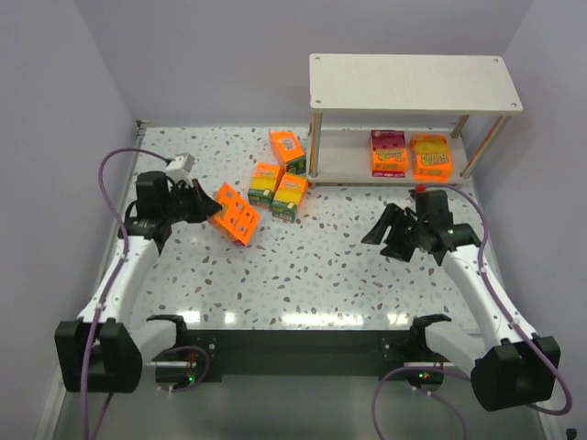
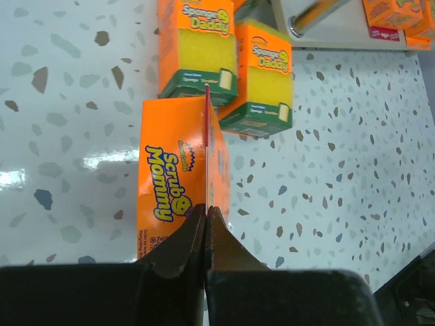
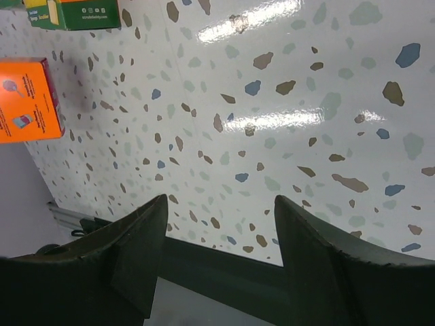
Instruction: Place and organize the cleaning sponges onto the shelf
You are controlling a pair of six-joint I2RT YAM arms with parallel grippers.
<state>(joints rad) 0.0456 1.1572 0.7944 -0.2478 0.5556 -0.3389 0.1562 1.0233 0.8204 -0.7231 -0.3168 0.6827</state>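
My left gripper [image 1: 209, 207] is shut on the thin edge of an orange Scrub Mommy sponge pack [image 1: 235, 214], held tilted at the table's left. In the left wrist view the fingertips [image 2: 206, 212] pinch the pack [image 2: 170, 176] by its magenta seam. Three packs lie on the table: one [image 1: 287, 150] near the shelf leg and two side by side [image 1: 265, 182], [image 1: 289, 196]. The shelf [image 1: 413, 82] stands at the back right. Its lower board holds a magenta-labelled pack [image 1: 388, 153] and an orange pack [image 1: 430, 157]. My right gripper [image 1: 390, 229] is open and empty in front of the shelf.
The speckled table [image 1: 321, 266] is walled at the back and sides. Thin shelf legs [image 1: 315, 145] stand close to the loose packs. In the right wrist view the open gripper [image 3: 221, 204] hangs over bare table, with an orange pack [image 3: 27, 98] far left.
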